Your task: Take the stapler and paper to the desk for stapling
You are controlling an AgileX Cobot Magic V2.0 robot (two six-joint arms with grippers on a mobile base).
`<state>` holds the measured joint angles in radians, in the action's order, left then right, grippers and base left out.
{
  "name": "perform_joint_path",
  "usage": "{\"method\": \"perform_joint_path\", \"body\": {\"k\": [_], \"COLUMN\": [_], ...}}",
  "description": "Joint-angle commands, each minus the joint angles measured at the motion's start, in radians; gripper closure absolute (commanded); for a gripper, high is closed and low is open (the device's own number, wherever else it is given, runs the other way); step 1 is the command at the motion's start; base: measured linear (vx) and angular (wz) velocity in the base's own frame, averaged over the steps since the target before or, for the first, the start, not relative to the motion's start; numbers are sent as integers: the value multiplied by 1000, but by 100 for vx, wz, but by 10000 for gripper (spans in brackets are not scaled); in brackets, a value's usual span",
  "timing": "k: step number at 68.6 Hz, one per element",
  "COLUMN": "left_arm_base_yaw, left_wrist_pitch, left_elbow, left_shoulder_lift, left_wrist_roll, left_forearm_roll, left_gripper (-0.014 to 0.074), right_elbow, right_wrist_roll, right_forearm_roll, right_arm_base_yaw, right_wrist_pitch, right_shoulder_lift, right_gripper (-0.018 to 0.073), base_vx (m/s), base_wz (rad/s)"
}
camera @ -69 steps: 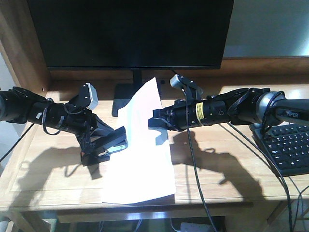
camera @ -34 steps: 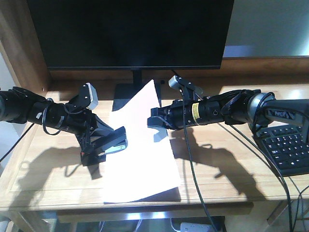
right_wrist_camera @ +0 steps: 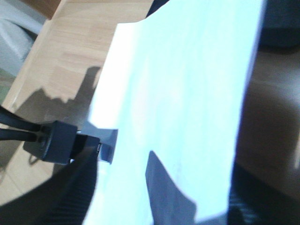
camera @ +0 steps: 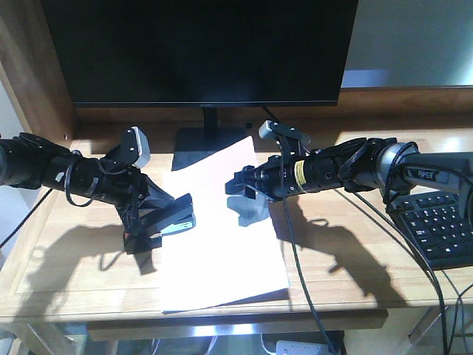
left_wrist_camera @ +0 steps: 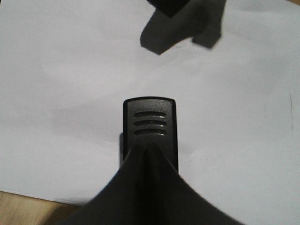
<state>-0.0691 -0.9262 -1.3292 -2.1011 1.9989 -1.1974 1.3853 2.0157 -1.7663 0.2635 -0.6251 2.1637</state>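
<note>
Two arms are flanking the paper (camera: 214, 244) lying on the bench (camera: 66, 259): the left gripper (camera: 151, 218) is clamping the stapler (camera: 176, 214), nose pointing right over the sheet's left edge; the right gripper (camera: 244, 188) is holding the sheet's right edge.

The screen's stand (camera: 203, 148) blocks the back of the desk (camera: 347, 259). The keyboard (camera: 443, 229) fills the far right. The left gripper (camera: 151, 225), holding the stapler (camera: 179, 212), sits at the left edge of the paper (camera: 222, 251). The right gripper (camera: 244, 188) holds its right edge. Bare wood is free at both front corners.
</note>
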Motion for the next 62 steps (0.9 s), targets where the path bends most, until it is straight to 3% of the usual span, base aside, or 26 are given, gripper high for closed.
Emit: {"method": "perform_joint_path", "body": {"k": [1, 11, 28, 45, 62], "left_arm_base_yaw": [-1, -1, -1, -1, -1], "left_wrist_pitch": [-27, -27, -27, -27, -27], "left_elbow": [-22, -22, -22, -22, -22], "left_shoulder_lift": [57, 57, 57, 57, 57], "left_wrist_roll": [-8, -8, -8, -8, -8], "left_forearm_roll": [-57, -57, -57, -57, -57], "left_gripper": [603, 603, 603, 603, 603], "right_elbow": [28, 28, 25, 22, -123], "right_wrist_roll": [-6, -56, -131, -177, -251], "right_forearm_roll": [-18, -18, -18, -18, -18], "right_arm_base_yaw": [-4, -6, -6, -8, -79], "right_wrist_pitch": [30, 88, 209, 201, 301], "right_shoulder_lift": [-78, -122, -245, -417, -652], "right_gripper": [-29, -89, -49, -27, -27], "base_vx": [0, 0, 0, 0, 0], "base_wz": [0, 0, 0, 0, 0]}}
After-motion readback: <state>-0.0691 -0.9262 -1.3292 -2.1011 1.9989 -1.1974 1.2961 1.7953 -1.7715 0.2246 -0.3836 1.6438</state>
